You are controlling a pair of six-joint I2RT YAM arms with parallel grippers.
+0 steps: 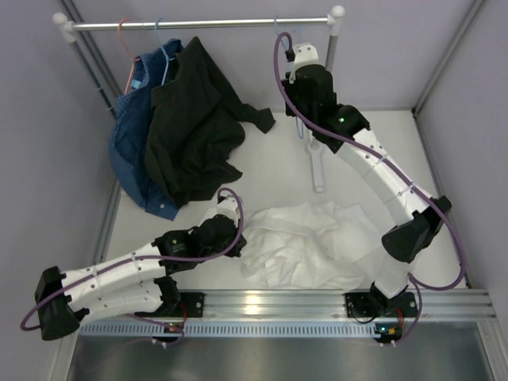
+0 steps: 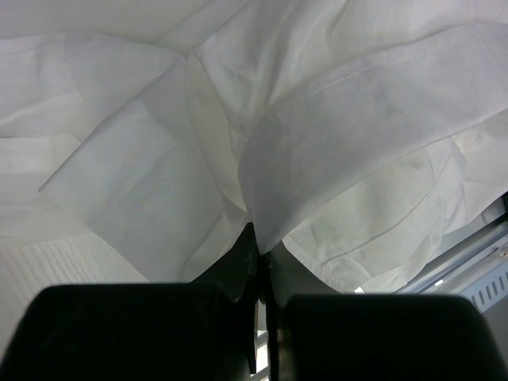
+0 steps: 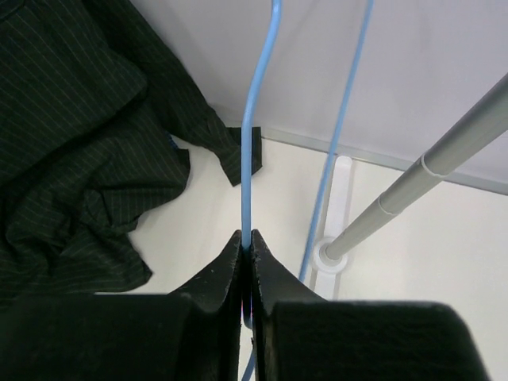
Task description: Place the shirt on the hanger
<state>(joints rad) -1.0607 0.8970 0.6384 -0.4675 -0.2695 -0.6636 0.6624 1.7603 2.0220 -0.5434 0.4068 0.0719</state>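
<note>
The left gripper [image 2: 258, 252] fills the foot of its own view, jaws pressed together on a fold of the white shirt [image 2: 333, 135], which lies crumpled on the table [image 1: 444, 159] near the front edge. That fabric is thin and the bite looks small, so a lift could let it slide free. It could also drag the whole heap up as a lump, with no opening for the hanger to enter. The right gripper [image 3: 247, 246] is clamped tight on one wire of the light-blue hanger [image 3: 252, 135], which hangs by the right end of the rail [image 1: 198, 25], well apart from the shirt. So slim a wire may swivel in the pinch, or catch on the rail as it comes off. The left arm [image 1: 119, 274] lies low and folded along the front left. The right arm [image 1: 381, 171] reaches high and far back, elbow out at the table's right edge.
</note>
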